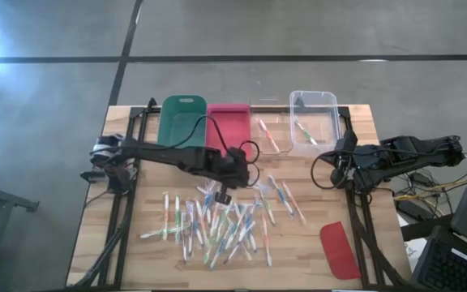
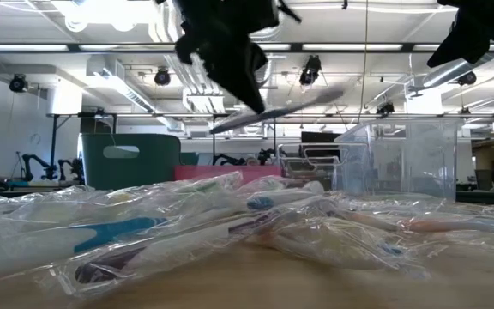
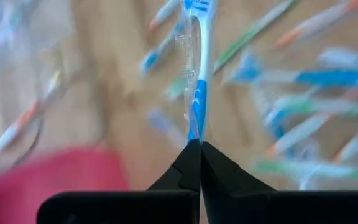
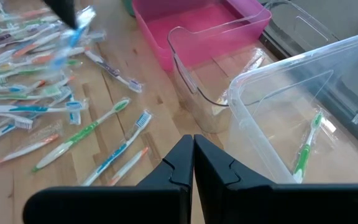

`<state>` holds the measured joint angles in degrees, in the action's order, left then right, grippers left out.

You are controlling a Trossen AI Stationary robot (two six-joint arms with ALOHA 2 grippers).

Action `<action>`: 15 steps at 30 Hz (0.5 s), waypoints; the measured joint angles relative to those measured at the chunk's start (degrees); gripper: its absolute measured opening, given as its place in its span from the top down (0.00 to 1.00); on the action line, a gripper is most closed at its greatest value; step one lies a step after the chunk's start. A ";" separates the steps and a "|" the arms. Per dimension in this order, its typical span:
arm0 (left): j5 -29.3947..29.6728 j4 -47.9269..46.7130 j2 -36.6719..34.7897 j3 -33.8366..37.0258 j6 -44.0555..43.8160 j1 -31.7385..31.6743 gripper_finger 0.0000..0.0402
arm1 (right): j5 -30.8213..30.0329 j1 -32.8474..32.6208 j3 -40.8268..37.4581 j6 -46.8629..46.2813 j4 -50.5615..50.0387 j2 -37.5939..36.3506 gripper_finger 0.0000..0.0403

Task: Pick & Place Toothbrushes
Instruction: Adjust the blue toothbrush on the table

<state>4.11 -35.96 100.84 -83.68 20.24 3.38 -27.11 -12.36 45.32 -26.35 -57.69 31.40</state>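
Observation:
Several wrapped toothbrushes (image 1: 217,225) lie in a loose pile on the middle of the wooden table, also seen in the right wrist view as a toothbrush pile (image 4: 23,87). My left gripper (image 1: 222,196) hangs over the pile's far side, shut on one blue-and-white toothbrush (image 3: 196,68) in a clear wrapper. The low view shows this held toothbrush (image 2: 281,106) in the air above the pile. My right gripper (image 4: 193,152) waits shut near the table's right edge by the clear bin (image 1: 313,120), touching nothing. My left gripper pinches the blue toothbrush partway along its length between its two shut fingers. The brush lies crosswise to the fingers, with its head (image 3: 199,7) farthest out. It is lifted clear of the pile and slightly tilted in the low view.
Along the far edge stand a green bin (image 1: 183,122), a red bin (image 1: 228,123), a low clear tray (image 1: 270,134) holding an orange toothbrush, and the clear bin holding a green toothbrush (image 4: 306,148). A flat red lid (image 1: 339,250) lies at the near right corner.

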 joint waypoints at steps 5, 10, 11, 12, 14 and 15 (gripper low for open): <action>-3.64 6.93 0.30 0.04 2.16 2.57 0.99 | 0.00 0.00 0.00 -0.01 0.02 0.00 0.98; -3.62 12.74 1.25 0.20 4.95 5.18 0.99 | 0.00 -0.02 0.00 0.00 0.02 0.04 0.98; -3.78 13.22 1.50 0.20 5.53 5.69 0.99 | 0.00 -0.02 0.00 -0.02 0.02 0.04 0.98; -4.29 14.78 2.05 0.20 6.26 6.13 0.99 | 0.00 0.00 0.00 0.00 0.02 0.04 0.98; -4.82 16.45 2.98 0.17 7.76 6.96 0.99 | 0.00 -0.02 0.00 0.00 0.02 0.10 0.98; -4.88 16.82 3.59 0.19 8.42 7.27 0.99 | -0.01 0.00 0.00 -0.01 0.02 0.18 0.98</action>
<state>-0.77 -19.13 104.43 -83.48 28.66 10.65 -27.12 -12.36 45.32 -26.35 -57.67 31.58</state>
